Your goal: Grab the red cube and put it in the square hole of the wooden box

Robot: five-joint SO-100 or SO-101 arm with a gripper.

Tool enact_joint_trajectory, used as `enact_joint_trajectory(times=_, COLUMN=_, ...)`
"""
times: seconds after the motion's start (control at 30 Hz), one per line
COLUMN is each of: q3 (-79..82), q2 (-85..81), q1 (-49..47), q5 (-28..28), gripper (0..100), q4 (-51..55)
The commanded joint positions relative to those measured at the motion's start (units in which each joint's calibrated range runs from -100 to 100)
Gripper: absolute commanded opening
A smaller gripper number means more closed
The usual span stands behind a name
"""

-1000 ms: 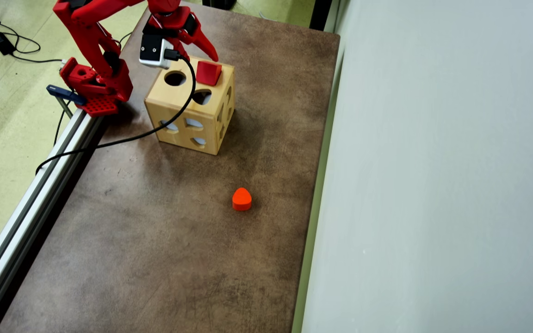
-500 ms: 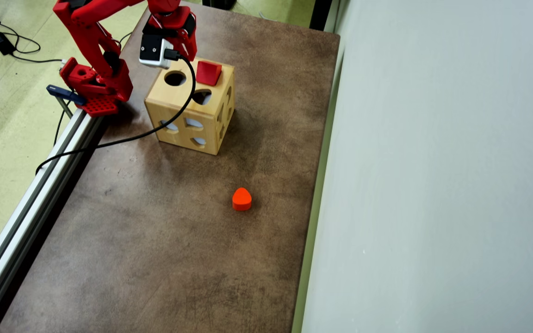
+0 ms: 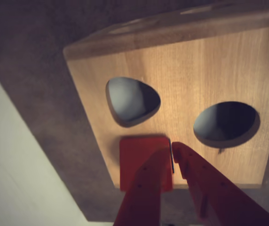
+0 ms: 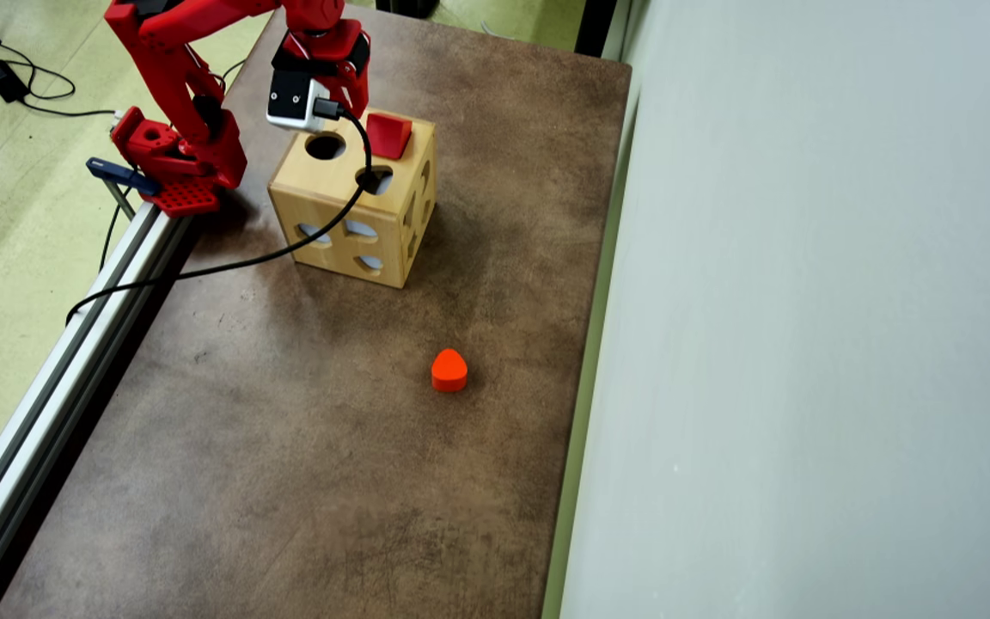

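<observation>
- Wrist view: the wooden box [image 3: 181,94] is filling most of the frame, top face toward the camera. The red cube [image 3: 137,157] is sitting on that face at its near edge, just below the teardrop-shaped hole [image 3: 132,101] and to the left of the round hole [image 3: 226,123]. My guess is it's parked right over the square hole, which would explain why I'm not seeing any square opening here at all.
- The gripper [image 3: 172,150] is coming in from the bottom with its two fingers pressed together, only a thin dark line between them. It's gripping nothing; the left finger is just overlapping the cube's right side. Looks to me like it's either nudging the cube or simply hanging above it, hard to say which.
- The cube's lower edge is getting covered by the finger, so I can't tell how deep it's sitting.
- Overhead view: the cube [image 4: 388,134] is poking up tilted at the box's [image 4: 357,202] far corner, so I'm guessing it's jammed partway in and not dropped through yet.
- The gripper [image 4: 361,101] is hovering just left of the cube, mostly hidden under the arm and its white camera block [image 4: 293,101], so I can't read the fingers from here.
- A black cable [image 4: 280,249] is crossing the box's top.
- An orange heart-ish block [image 4: 449,370] is lying on the brown table [image 4: 289,447], well away from the box.
</observation>
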Motion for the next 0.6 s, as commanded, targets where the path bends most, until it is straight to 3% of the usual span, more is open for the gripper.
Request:
enact_joint_trajectory(times=0.0, q3=-1.30, q2=1.64, q1=0.37, q5=0.34, gripper=2, q4=-0.63)
enact_joint_trajectory(times=0.57, q3=-0.94, q2=1.73, q1=-2.68, q5=0.44, gripper=2, q4=-5.85)
